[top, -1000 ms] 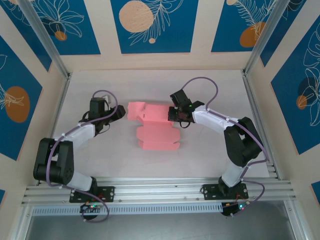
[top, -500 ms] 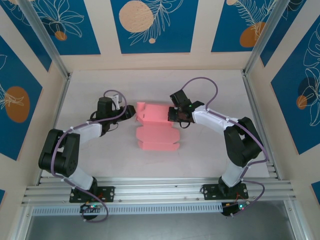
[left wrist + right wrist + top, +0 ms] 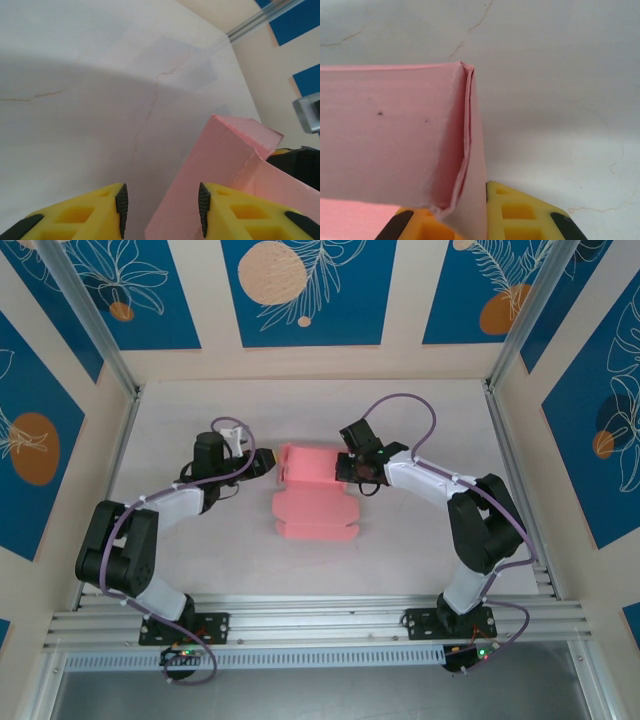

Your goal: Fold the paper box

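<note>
The pale pink paper box lies mid-table, its near part flat and its far part raised as a folded wall. My right gripper is shut on the right end of that wall; in the right wrist view the doubled pink sheet is pinched between the yellow fingers of that gripper. My left gripper is at the wall's left end. Its jaws stand apart, with the box's pink corner reaching in between them, close to the right pad.
The white table cover has fine cracks. Aluminium posts and patterned walls close in the left, right and back sides. A slotted rail runs along the near edge by the arm bases.
The left gripper has moved right up to the box's left end, its jaws narrowing. The box's left flap has been pushed in, so that end now looks shorter. The right gripper has kept its hold.
</note>
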{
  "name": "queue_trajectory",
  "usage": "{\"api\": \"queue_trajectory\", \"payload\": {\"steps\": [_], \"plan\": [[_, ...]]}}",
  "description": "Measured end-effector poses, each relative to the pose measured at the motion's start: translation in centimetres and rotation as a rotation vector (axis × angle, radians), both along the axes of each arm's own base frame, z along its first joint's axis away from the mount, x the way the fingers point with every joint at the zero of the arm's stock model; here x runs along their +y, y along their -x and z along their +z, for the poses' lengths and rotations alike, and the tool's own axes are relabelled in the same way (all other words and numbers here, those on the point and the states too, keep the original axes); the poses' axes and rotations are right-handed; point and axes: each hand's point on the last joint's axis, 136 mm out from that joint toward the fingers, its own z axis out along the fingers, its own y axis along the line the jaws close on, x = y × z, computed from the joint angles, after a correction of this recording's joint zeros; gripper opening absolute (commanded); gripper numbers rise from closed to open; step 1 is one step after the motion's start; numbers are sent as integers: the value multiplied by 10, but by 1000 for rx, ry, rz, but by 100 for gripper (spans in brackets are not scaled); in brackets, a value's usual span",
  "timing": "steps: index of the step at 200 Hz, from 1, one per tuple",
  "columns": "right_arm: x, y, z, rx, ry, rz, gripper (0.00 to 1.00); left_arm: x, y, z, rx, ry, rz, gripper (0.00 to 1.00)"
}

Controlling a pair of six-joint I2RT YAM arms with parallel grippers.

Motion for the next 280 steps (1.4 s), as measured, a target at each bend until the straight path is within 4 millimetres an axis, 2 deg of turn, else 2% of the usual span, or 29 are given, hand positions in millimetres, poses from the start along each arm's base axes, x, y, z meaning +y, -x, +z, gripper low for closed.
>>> {"api": "queue_trajectory", "payload": {"steps": [74,118,163,197,233,280], "plan": [[0,-1,-5,10,3,-2,0,-27,26,-4,9,17,-125,43],[2,-1,-4,9,-1,0,0,-28,36,-9,11,-7,-147,40],[4,-2,-3,5,-11,5,0,-27,33,-18,6,-38,-140,37],[4,-2,-3,6,-11,7,0,-34,30,-25,-8,-86,-144,38],[4,-2,-3,4,-8,4,0,-43,27,-27,-64,-211,-136,35],[5,-2,-2,1,-7,6,0,-39,20,-34,-114,-363,-85,33]]}}
